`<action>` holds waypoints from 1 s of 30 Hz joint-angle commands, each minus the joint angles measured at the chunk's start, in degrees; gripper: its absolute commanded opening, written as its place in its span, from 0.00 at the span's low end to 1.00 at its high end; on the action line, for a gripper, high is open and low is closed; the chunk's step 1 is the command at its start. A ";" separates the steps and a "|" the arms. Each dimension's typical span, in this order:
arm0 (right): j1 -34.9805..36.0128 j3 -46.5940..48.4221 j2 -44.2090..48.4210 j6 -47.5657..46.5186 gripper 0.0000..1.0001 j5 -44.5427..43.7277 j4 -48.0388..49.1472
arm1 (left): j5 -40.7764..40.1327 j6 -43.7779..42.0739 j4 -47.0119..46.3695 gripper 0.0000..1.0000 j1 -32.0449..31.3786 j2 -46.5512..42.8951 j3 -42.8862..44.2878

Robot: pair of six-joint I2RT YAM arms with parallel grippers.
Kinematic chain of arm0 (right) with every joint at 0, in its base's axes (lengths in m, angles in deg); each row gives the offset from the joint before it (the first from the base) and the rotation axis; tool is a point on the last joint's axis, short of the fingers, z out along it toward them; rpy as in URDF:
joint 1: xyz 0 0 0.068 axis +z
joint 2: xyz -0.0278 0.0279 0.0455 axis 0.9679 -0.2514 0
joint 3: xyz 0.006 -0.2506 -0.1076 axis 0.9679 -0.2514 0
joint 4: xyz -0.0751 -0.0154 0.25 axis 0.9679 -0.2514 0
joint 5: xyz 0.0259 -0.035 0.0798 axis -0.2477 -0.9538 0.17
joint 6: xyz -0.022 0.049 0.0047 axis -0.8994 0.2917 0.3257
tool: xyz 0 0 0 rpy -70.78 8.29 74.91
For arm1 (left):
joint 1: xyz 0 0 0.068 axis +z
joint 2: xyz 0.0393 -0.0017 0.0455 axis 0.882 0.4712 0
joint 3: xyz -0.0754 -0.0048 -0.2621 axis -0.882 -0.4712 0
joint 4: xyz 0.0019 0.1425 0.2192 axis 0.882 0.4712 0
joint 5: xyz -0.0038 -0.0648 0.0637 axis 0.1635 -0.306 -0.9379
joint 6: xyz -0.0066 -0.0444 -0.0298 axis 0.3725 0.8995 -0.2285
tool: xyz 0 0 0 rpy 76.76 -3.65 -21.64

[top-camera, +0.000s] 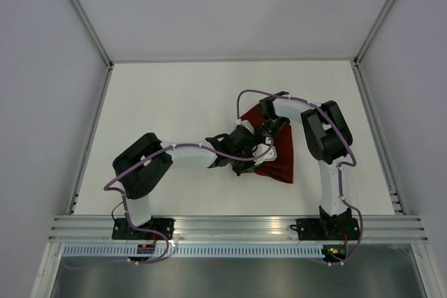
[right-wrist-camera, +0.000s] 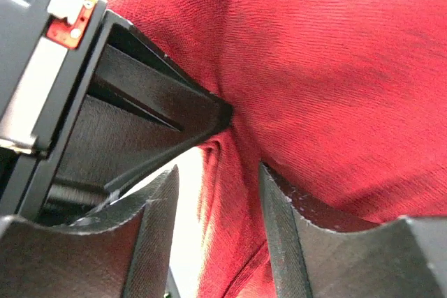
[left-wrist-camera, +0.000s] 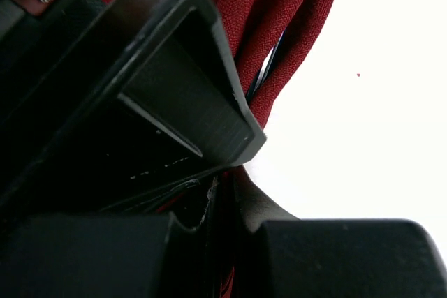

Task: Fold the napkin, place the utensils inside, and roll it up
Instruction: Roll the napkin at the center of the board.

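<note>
The dark red napkin [top-camera: 281, 164] lies bunched in folds right of the table's middle, with both grippers at its left edge. My left gripper [top-camera: 246, 160] comes in from the left. In the left wrist view it [left-wrist-camera: 227, 181] is shut, with a thin fold of the napkin [left-wrist-camera: 293, 26] pinched between its fingers. My right gripper [top-camera: 269, 132] comes in from the right. In the right wrist view it [right-wrist-camera: 216, 172] stands open around a hanging fold of the napkin [right-wrist-camera: 335, 68], with a gap beside the cloth. The utensils are hidden.
The two grippers sit almost against each other; each wrist view has the other gripper's black finger [right-wrist-camera: 140, 102] close at upper left. White table [top-camera: 174, 95] spreads to the left and far side, with walls and rails around it.
</note>
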 commanded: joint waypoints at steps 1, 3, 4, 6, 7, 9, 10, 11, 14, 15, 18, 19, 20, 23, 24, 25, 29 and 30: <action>-2.14 -0.42 2.25 -2.34 0.57 -6.00 13.31 | 5.59 5.64 6.08 0.02 1.42 3.35 1.96; -3.80 -0.51 3.04 -1.91 0.59 -4.77 14.09 | 6.38 6.70 7.04 0.02 1.87 4.05 2.84; -4.33 -0.60 3.92 -1.21 0.59 -4.33 14.27 | 7.87 6.87 8.53 0.02 2.30 4.75 4.07; -6.61 -0.60 4.80 -0.85 0.59 -2.40 14.71 | 9.10 7.58 9.33 0.02 2.66 5.29 4.87; -7.41 -0.86 5.93 -0.41 0.59 -1.52 14.97 | 11.29 7.84 9.77 0.02 3.36 5.81 5.39; -9.86 -1.21 7.26 -0.24 0.59 0.50 15.68 | 13.41 8.63 10.47 0.02 4.24 6.43 6.10; -10.66 -2.08 8.74 -0.15 0.59 1.12 16.29 | 15.33 8.81 10.91 0.02 5.11 6.87 6.62; -11.54 -2.70 9.63 0.29 0.59 1.65 16.90 | 16.31 9.07 11.17 0.02 5.56 7.48 6.98; -14.79 -5.60 13.14 0.56 0.59 3.67 19.54 | 19.56 9.77 12.75 0.02 7.05 8.63 8.21; -16.10 -6.65 14.20 0.64 0.59 3.93 21.55 | 20.35 9.95 13.02 0.02 7.49 9.24 8.47; -18.22 -11.48 18.94 0.91 0.59 4.20 26.20 | 24.13 10.74 14.07 0.02 9.42 10.64 9.35; -18.57 -13.93 21.30 0.82 0.59 4.11 27.27 | 26.14 10.92 14.51 0.02 10.47 11.17 10.14; -18.84 -15.26 22.55 0.91 0.59 3.85 28.41 | 26.94 11.35 15.47 0.02 11.00 11.70 10.66; -18.93 -20.71 28.08 0.73 0.60 3.15 33.25 | 30.37 12.23 17.32 0.02 13.11 14.07 12.77; -18.93 -22.12 31.14 0.82 0.60 2.80 35.96 | 31.16 12.50 18.20 0.02 13.47 14.60 13.74; -18.84 -24.83 32.65 0.73 0.60 2.62 37.38 | 32.65 12.76 18.64 0.02 14.25 15.65 14.18; -17.71 -30.21 39.42 0.04 0.62 0.43 42.48 | 36.09 14.08 19.97 0.02 15.67 17.94 16.03; -16.92 -30.91 41.35 -0.49 0.62 -0.45 42.57 | 36.35 14.43 19.97 0.02 15.84 18.38 16.64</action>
